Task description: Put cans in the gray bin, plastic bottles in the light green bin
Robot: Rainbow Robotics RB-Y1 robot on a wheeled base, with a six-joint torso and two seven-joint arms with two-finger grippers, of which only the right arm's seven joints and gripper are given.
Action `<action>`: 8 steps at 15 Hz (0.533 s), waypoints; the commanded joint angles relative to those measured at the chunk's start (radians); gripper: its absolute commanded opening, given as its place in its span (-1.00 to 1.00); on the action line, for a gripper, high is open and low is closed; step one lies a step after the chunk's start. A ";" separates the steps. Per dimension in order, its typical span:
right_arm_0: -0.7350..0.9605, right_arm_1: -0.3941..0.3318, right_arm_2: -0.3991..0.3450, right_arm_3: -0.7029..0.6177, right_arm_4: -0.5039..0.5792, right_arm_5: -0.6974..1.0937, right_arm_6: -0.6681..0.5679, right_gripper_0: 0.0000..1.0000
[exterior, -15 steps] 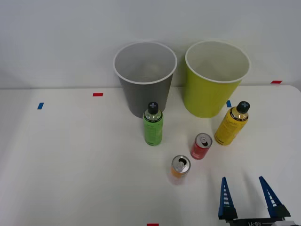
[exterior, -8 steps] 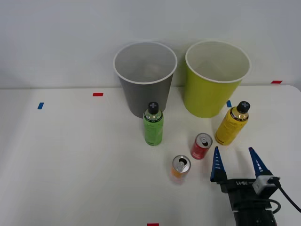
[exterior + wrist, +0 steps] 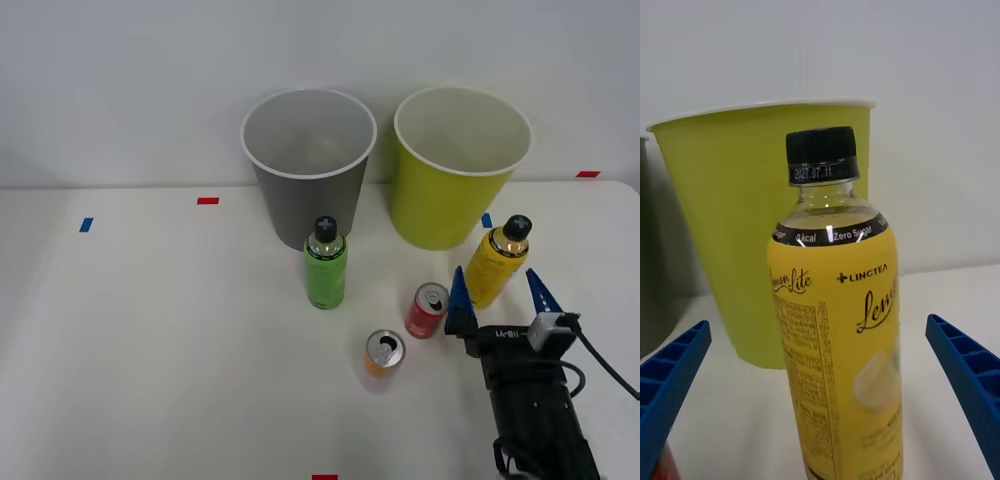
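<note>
Right gripper (image 3: 496, 292), fingers spread apart and empty, with the upright yellow bottle (image 3: 493, 264) at its 12 o'clock, centred between the fingers; light green bin (image 3: 455, 190) stands just beyond at 11 o'clock.

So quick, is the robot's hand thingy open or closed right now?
Right end effector: open, holding nothing, one finger on each side of the yellow bottle.
</note>
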 commanded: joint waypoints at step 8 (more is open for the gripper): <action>-0.096 -0.018 -0.043 0.000 -0.008 0.147 0.020 1.00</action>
